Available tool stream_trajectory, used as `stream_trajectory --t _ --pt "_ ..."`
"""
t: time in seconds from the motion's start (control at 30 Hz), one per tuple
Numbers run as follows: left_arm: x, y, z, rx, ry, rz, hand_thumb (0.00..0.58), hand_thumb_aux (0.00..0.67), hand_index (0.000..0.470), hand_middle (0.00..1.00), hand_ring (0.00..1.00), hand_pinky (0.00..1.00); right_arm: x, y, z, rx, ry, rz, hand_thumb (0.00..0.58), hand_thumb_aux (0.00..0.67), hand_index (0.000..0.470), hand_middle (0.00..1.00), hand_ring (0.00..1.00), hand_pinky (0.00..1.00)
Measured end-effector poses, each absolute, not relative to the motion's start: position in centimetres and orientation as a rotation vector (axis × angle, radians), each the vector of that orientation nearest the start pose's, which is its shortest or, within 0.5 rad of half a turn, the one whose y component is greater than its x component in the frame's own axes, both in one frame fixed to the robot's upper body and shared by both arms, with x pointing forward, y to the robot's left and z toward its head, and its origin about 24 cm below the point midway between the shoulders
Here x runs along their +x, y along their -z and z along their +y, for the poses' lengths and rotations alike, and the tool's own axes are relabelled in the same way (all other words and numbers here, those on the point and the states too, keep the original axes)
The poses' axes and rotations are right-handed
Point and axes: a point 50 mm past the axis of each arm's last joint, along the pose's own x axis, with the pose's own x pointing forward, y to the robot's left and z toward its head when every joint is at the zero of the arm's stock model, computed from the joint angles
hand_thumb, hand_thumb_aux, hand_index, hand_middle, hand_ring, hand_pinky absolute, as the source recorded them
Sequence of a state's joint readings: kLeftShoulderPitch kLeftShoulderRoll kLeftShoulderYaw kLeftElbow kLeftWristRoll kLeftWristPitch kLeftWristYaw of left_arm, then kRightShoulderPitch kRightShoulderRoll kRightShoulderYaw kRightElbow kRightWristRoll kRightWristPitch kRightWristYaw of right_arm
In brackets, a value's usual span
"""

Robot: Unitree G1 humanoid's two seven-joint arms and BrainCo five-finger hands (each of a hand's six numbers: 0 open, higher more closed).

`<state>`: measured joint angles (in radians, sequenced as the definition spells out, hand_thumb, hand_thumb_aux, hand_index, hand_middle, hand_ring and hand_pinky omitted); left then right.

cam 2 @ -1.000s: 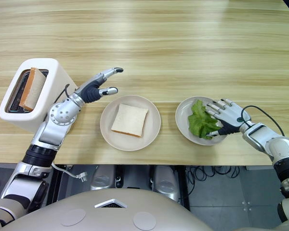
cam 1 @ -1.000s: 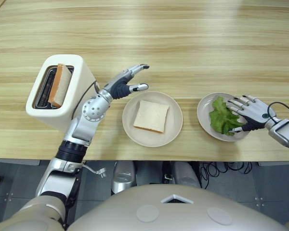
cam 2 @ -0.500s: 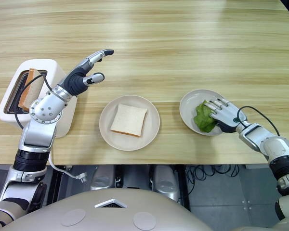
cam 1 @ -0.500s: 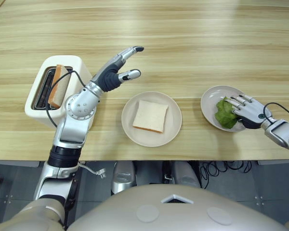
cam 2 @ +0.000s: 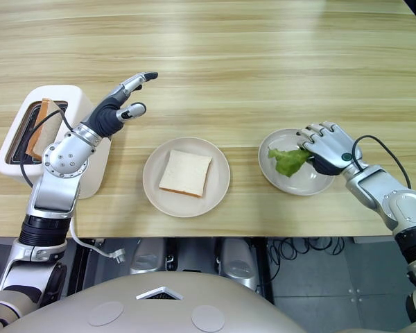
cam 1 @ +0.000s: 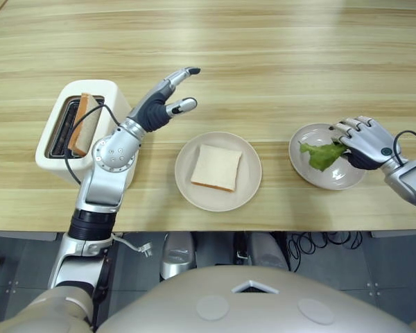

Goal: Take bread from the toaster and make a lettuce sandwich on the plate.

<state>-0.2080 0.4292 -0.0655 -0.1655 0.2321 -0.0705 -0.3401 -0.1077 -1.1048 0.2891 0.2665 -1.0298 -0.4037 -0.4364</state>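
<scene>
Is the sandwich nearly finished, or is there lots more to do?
About halfway. Done: one bread slice lies on the plate. In hand: the right robot hand grips the lettuce above its dish. Left: put the lettuce on that slice, then top it with the second slice standing in the toaster; the left robot hand is open near it, holding nothing.

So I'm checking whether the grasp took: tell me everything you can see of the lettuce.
The lettuce is a green, ruffled piece, crumpled and limp-looking. The right hand has its fingers curled over the leaf's right end, hiding it; the rest sticks out leftward over the small beige plate. Whether its tip rests on the plate or hangs above cannot be told. Nothing else touches it.
</scene>
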Motion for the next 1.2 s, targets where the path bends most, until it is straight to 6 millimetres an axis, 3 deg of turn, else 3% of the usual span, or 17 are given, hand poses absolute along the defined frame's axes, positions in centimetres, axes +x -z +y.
stream_trajectory --t 0.17,0.5,0.7,1.2 --pt "27.8 -13.7 17.2 0.731 0.401 -0.321 0.0 0.0 0.0 0.0 0.0 0.0 25.1 -10.6 -26.6 -1.871 -0.379 -0.529 0.58 0.67 0.46 1.0 1.0 1.0" --pt "27.8 -14.1 17.9 0.733 0.36 -0.328 0.0 0.0 0.0 0.0 0.0 0.0 26.1 -11.2 -20.1 -1.569 -0.441 -0.699 0.58 0.67 0.46 1.0 1.0 1.0" --pt "27.8 -14.2 18.0 0.73 0.349 -0.334 0.0 0.0 0.0 0.0 0.0 0.0 26.7 -10.4 -15.5 -1.443 -0.565 -0.797 0.58 0.67 0.46 1.0 1.0 1.0" --pt "27.5 -14.4 18.6 0.716 0.316 -0.339 0.0 0.0 0.0 0.0 0.0 0.0 27.9 -6.8 -11.3 -1.357 -0.754 -0.78 0.58 0.67 0.46 1.0 1.0 1.0"
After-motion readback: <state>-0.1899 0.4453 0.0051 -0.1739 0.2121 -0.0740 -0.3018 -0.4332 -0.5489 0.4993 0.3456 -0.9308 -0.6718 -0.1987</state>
